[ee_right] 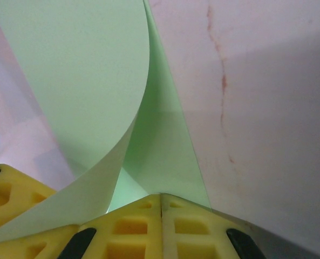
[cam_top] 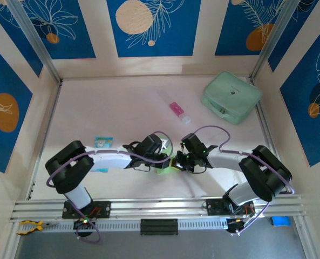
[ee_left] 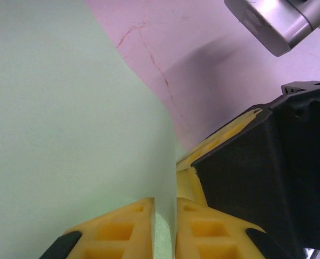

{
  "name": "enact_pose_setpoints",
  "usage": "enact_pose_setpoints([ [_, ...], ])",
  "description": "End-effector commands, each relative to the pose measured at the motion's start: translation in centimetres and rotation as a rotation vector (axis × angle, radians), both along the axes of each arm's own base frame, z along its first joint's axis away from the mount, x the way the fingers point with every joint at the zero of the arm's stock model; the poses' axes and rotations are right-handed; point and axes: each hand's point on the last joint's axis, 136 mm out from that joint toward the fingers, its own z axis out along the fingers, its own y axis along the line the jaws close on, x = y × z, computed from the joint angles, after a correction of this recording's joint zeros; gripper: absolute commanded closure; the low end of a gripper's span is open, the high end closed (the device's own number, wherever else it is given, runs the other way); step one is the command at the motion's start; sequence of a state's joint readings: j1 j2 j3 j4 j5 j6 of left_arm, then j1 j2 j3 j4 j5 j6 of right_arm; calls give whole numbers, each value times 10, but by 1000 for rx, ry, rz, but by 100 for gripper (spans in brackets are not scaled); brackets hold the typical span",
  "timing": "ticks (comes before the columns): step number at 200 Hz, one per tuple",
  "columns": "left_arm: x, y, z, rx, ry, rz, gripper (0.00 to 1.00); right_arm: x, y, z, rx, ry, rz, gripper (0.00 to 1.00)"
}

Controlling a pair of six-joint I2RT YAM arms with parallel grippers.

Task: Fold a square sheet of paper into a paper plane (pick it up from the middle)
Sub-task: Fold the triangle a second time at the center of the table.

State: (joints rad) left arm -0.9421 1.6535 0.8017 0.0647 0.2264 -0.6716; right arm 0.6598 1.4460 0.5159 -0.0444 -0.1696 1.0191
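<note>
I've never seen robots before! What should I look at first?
A thin pale lime-green square sheet of paper curls upward at the near middle of the pinkish table, pinched by the right tool. Far right at the back sits a bulky rounded mint-green case, a small pink-and-white tube left of it.

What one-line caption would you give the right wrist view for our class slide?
Close-up: right gripper shut on the curled square sheet of paper, over the pinkish table.

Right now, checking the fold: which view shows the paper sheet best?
Right wrist: the paper sheet curls over itself, both layers visible. Left wrist shows one plain face; top external, a small green patch.
</note>
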Motion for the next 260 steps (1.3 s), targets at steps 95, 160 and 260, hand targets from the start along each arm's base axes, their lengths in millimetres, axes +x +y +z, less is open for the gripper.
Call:
enact_pose_setpoints([
  [95, 3, 3, -8, -14, 48, -39, 95, -7, -14, -14, -63, 58, 11, 97],
  [160, 11, 15, -10, 29, 4, -47, 94, -7, -16, -15, -70, 59, 12, 97],
  [260, 26, 36, -23, 135, -67, -6, 94, -8, -16, -15, -73, 64, 12, 97],
])
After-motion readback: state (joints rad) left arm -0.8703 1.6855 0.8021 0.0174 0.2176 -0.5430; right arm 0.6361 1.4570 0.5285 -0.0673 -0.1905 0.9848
